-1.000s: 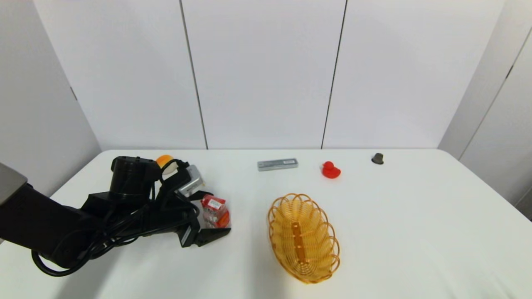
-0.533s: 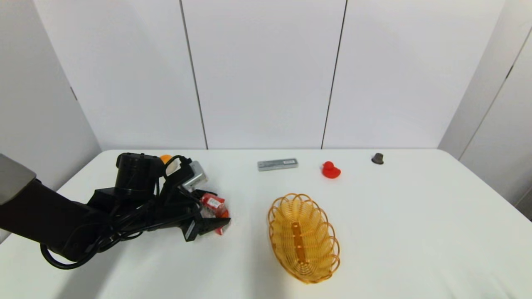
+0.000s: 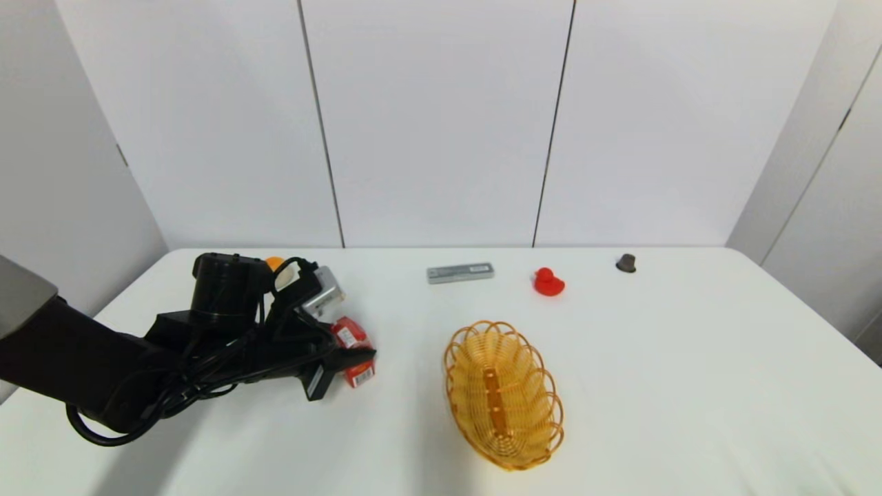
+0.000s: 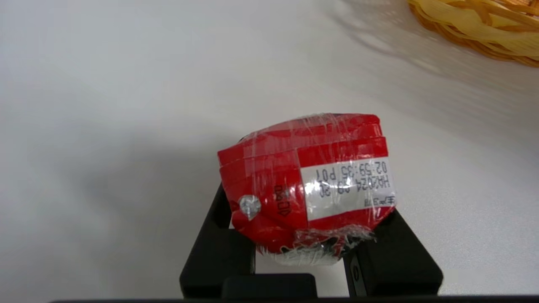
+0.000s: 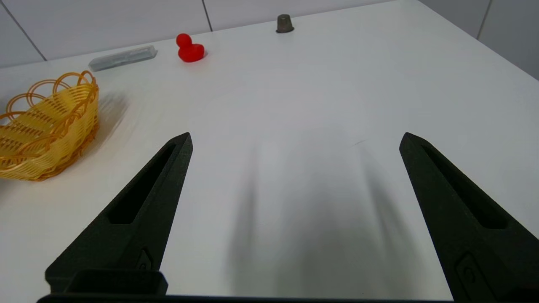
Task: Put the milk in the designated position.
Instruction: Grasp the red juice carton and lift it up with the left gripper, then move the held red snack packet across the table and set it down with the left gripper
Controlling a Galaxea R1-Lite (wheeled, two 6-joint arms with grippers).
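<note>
Milk carton [image 3: 353, 342] pinched between the left gripper's [image 3: 344, 358] two black fingers, on the table's [image 3: 654, 358] left side, well apart from the wicker basket [image 3: 503, 393]. Right gripper [image 5: 294, 139] idle above bare tabletop, fingers spread wide, holding nothing.

White table [image 3: 689, 358]: basket [image 3: 503, 393], duck [image 3: 548, 282].

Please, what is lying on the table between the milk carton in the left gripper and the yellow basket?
Nothing: in the head view, only bare white table separates the milk carton, held in the left gripper, from the yellow basket.
</note>
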